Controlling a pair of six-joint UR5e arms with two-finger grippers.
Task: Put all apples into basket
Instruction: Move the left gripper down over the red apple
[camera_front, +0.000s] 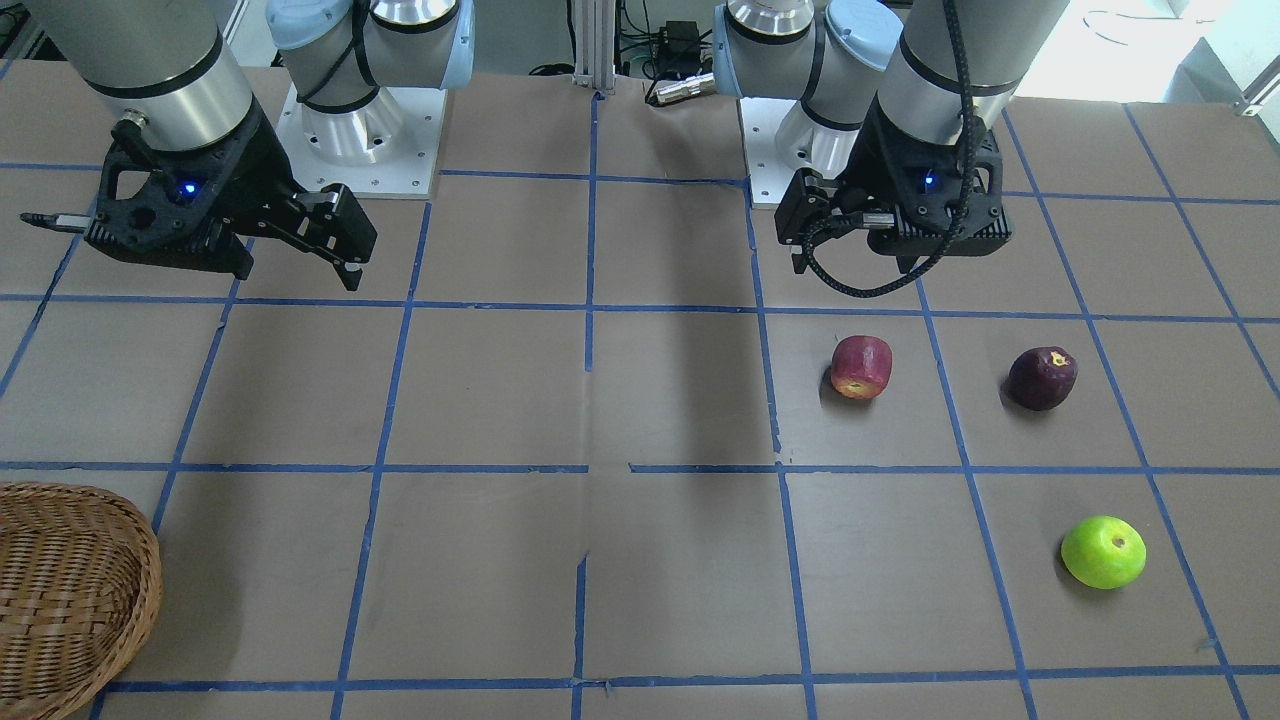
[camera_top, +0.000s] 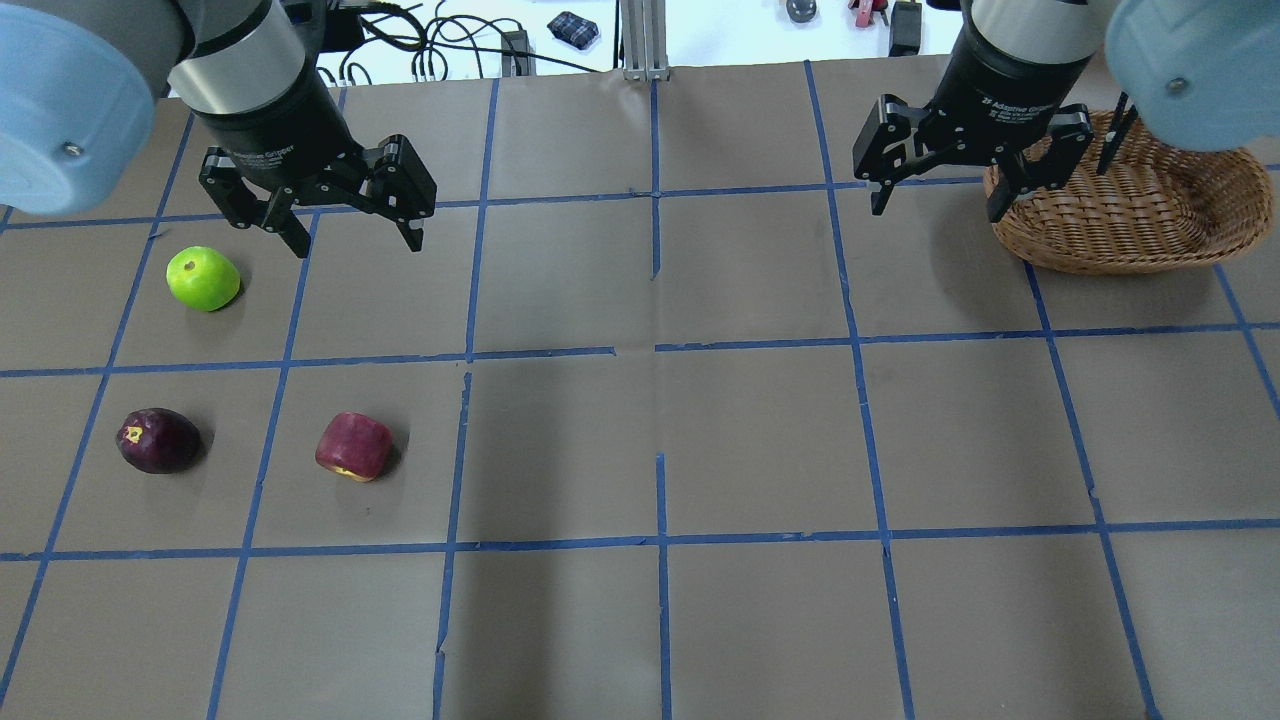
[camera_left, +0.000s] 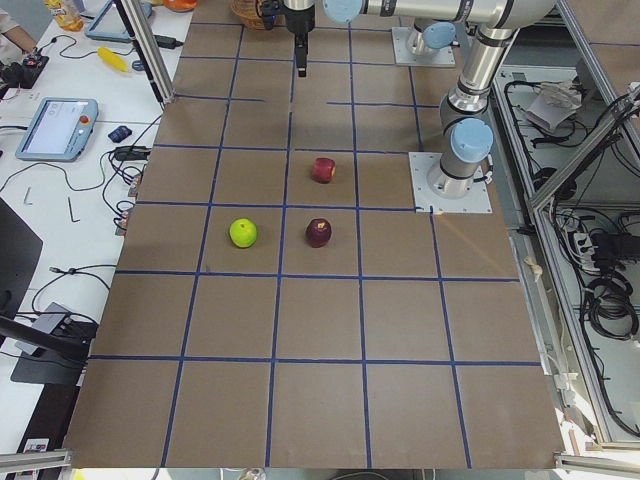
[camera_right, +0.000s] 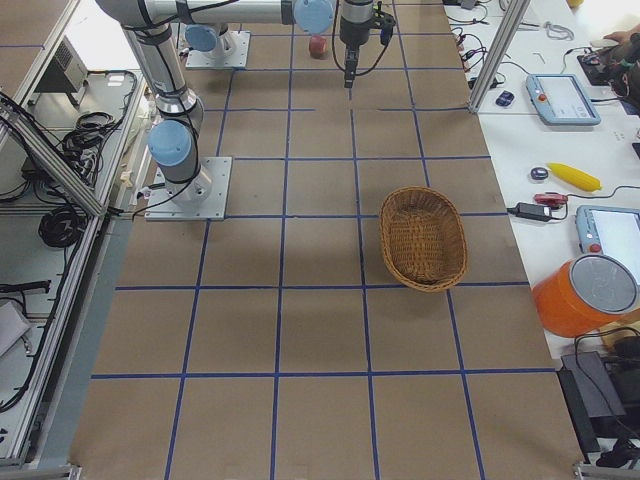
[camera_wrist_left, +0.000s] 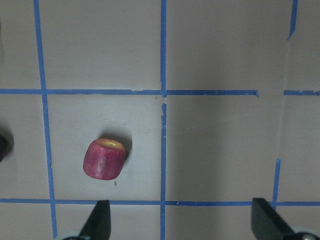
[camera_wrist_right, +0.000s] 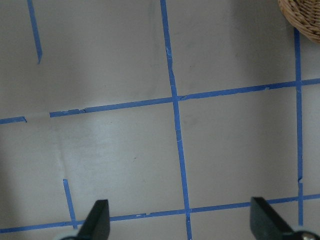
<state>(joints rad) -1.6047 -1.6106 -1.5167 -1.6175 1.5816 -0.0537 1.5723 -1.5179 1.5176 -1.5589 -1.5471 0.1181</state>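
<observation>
Three apples lie on the table on my left side: a lime green apple (camera_top: 203, 278), a dark purple apple (camera_top: 158, 440) and a red apple (camera_top: 353, 446) with a yellowish patch. My left gripper (camera_top: 350, 228) hangs open and empty well above them. In the left wrist view the red apple (camera_wrist_left: 104, 159) lies ahead and to the left of the fingertips (camera_wrist_left: 100, 220). The wicker basket (camera_top: 1130, 255) stands empty at the far right. My right gripper (camera_top: 935, 205) is open and empty, raised just beside the basket's left end; the basket's rim (camera_wrist_right: 302, 15) shows in the corner of the right wrist view.
The brown table (camera_top: 760, 440) is marked with a grid of blue tape. The arm bases (camera_front: 355, 130) stand at the robot's edge. Side benches hold tablets (camera_right: 563, 97), cables and an orange container (camera_right: 590, 295).
</observation>
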